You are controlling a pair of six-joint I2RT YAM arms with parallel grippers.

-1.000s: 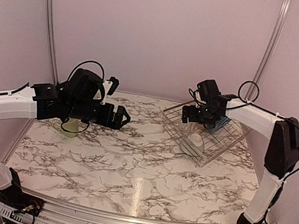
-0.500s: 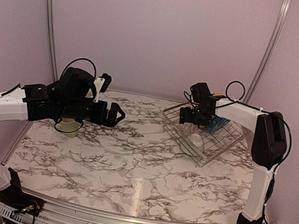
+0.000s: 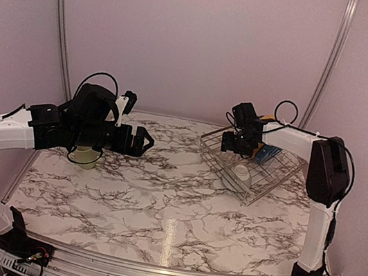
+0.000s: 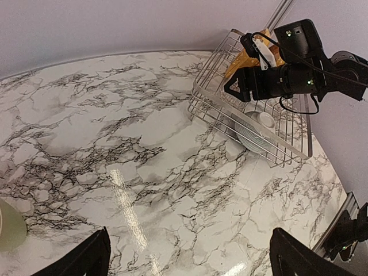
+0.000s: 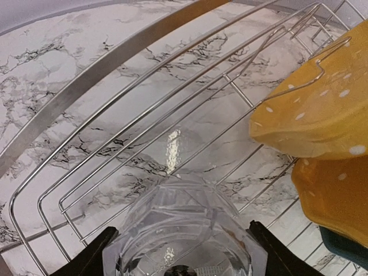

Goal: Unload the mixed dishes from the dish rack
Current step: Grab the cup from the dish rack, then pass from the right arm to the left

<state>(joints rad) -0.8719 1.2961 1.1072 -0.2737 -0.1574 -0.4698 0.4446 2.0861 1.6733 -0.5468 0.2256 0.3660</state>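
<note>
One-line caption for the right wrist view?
Right gripper straddling a clear glass inside the wire dish rack, yellow dotted plates alongside.

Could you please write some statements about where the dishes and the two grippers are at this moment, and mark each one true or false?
1. The left gripper is open and holds nothing. True.
2. The pale green mug stands inside the dish rack. False: it stands on the table at the far left, outside the rack.
3. The clear glass is between the open fingers of the right gripper. True.
4. The yellow-orange plates lie flat on the table. False: they stand in the rack.
5. The small pale bowl is in the rack. True.
</note>
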